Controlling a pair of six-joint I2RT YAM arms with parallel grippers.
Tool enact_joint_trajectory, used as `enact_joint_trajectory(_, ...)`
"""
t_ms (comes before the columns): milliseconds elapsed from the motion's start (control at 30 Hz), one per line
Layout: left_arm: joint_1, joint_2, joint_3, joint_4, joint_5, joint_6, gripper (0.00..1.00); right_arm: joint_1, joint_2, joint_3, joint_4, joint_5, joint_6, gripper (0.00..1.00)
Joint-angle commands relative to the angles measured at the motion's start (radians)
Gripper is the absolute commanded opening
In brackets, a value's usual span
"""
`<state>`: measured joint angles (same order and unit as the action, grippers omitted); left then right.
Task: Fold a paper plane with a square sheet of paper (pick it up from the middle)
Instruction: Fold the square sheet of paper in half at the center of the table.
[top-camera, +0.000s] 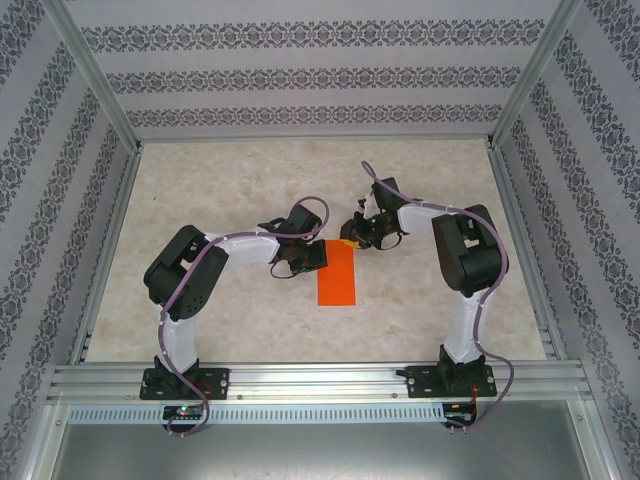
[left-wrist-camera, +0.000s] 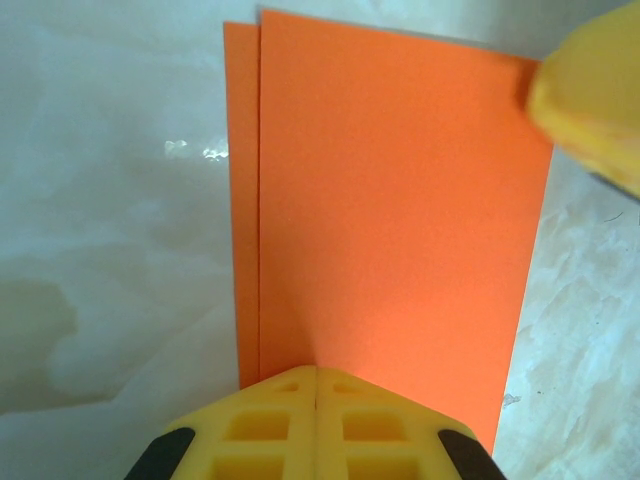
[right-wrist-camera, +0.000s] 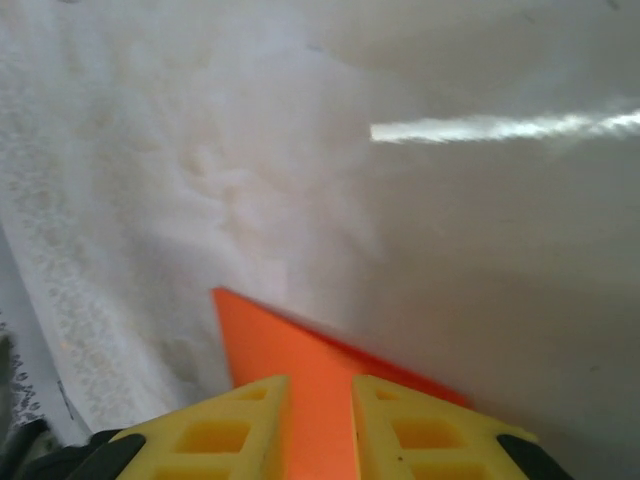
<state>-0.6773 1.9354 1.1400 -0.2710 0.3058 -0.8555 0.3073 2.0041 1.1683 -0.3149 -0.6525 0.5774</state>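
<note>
The square sheet of paper (top-camera: 337, 278) lies on the table as a bright orange rectangle, folded in half. In the left wrist view the paper (left-wrist-camera: 400, 220) shows its lower layer sticking out as a narrow strip along the left side. My left gripper (top-camera: 310, 258) is shut, and its tips (left-wrist-camera: 316, 372) rest at the paper's left side. Whether they pinch the paper I cannot tell. My right gripper (top-camera: 352, 240) is at the far corner, jaws slightly apart (right-wrist-camera: 320, 385), with the orange corner (right-wrist-camera: 290, 350) seen through the gap. One of its fingers (left-wrist-camera: 590, 100) touches that corner.
The table (top-camera: 250, 180) is pale marbled beige, fenced by aluminium rails (top-camera: 110, 230) and patterned walls. Both arms reach in over the table's middle from the near edge, elbows out to the sides.
</note>
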Motion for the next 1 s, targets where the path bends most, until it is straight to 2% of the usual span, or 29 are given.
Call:
enact_joint_trajectory(0,-0.013,0.030,-0.011,-0.079,-0.025,0.021,0.00,0.001,0.009,-0.007,-0.001,0.017,-0.009,0.23)
enact_joint_trajectory(167,-0.011,0.028,-0.008,-0.076,-0.017,0.023,0.00,0.001,-0.134,-0.047,-0.029,0.016,-0.027,0.26)
enact_joint_trajectory(300,-0.012,0.027,-0.019,-0.058,-0.013,0.012,0.00,0.014,-0.255,-0.170,0.031,-0.014,0.016,0.26)
enact_joint_trajectory(533,-0.012,0.022,-0.013,-0.060,-0.011,0.018,0.00,0.113,-0.338,-0.352,0.081,0.036,0.072,0.26)
enact_joint_trajectory(667,-0.013,0.019,-0.019,-0.056,-0.014,0.016,0.00,0.137,-0.380,-0.468,0.154,0.044,0.114,0.26)
enact_joint_trajectory(800,-0.013,0.022,-0.020,-0.048,-0.007,0.012,0.00,0.144,-0.378,-0.515,0.143,0.030,0.106,0.26)
enact_joint_trajectory(967,-0.013,0.012,-0.014,-0.040,-0.011,0.009,0.02,0.164,-0.517,-0.539,0.081,0.033,0.090,0.27)
